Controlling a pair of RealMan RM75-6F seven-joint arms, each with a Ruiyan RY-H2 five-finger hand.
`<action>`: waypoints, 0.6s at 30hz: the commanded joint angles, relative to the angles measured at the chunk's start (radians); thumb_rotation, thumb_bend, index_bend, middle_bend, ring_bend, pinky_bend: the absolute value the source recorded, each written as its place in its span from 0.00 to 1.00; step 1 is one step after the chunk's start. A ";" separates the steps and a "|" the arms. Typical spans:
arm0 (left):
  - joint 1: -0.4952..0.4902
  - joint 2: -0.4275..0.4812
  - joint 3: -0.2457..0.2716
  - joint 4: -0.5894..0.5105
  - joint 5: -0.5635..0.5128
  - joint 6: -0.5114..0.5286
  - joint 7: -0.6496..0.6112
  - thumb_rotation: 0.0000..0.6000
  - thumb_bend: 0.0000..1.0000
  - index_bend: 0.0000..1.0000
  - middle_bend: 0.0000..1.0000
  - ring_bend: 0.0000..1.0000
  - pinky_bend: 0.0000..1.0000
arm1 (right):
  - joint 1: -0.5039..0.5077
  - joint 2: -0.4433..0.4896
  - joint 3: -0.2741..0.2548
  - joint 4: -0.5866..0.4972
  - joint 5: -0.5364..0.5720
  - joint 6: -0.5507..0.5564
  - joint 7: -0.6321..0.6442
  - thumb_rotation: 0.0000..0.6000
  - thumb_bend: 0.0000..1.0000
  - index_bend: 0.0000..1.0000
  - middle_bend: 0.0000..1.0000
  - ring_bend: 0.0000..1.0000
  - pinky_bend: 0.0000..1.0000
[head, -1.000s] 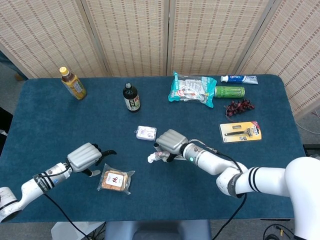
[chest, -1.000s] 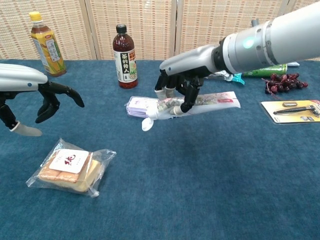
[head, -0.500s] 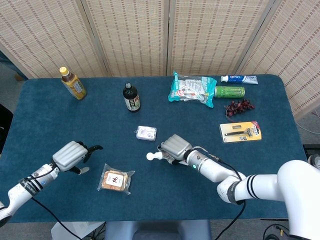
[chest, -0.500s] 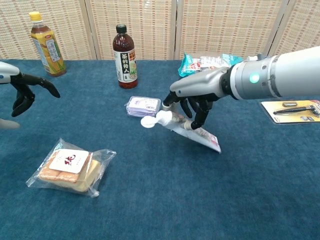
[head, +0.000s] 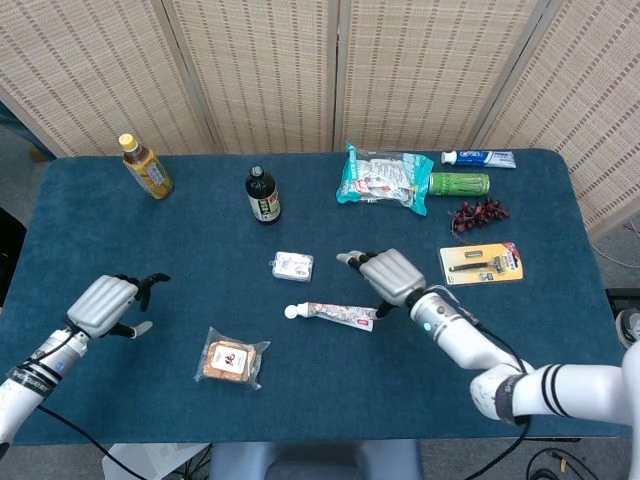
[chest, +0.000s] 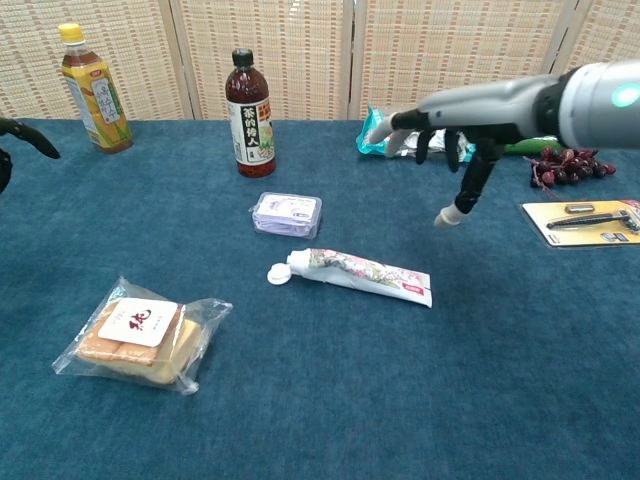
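Observation:
A white tube with a round cap (head: 333, 314) (chest: 355, 275) lies flat on the blue table, cap end to the left. My right hand (head: 388, 277) (chest: 445, 140) hovers just right of it and above it, fingers spread, holding nothing. My left hand (head: 108, 303) is out at the table's left side, empty, with its fingers apart; only a fingertip of it (chest: 20, 130) shows at the chest view's left edge. A bagged snack (head: 231, 359) (chest: 140, 333) lies right of the left hand.
A small lilac box (head: 292, 265) (chest: 287, 213) lies behind the tube. Farther back stand a dark bottle (head: 263, 195) (chest: 248, 113) and a yellow tea bottle (head: 146, 166) (chest: 93, 89). A snack bag (head: 383, 180), green can (head: 459, 184), toothpaste box (head: 480, 158), grapes (head: 478, 213) and razor card (head: 482, 263) fill the right.
My right hand let go of the tube, which now lies flat, and drew up and to the right with fingers spread. My left hand drew back to the left, away from the bagged snack.

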 joint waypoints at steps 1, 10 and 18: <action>0.078 0.000 -0.044 0.002 -0.102 0.060 0.037 1.00 0.23 0.17 0.53 0.42 0.38 | -0.087 0.083 -0.010 -0.073 -0.002 0.093 0.014 1.00 0.11 0.05 0.22 0.27 0.39; 0.227 -0.033 -0.105 -0.007 -0.281 0.204 0.211 1.00 0.23 0.17 0.49 0.39 0.37 | -0.301 0.155 -0.061 -0.154 -0.062 0.372 -0.068 1.00 0.18 0.20 0.31 0.33 0.41; 0.330 -0.050 -0.117 -0.035 -0.292 0.302 0.234 1.00 0.23 0.17 0.48 0.39 0.37 | -0.508 0.160 -0.108 -0.201 -0.191 0.602 -0.105 1.00 0.18 0.26 0.35 0.34 0.41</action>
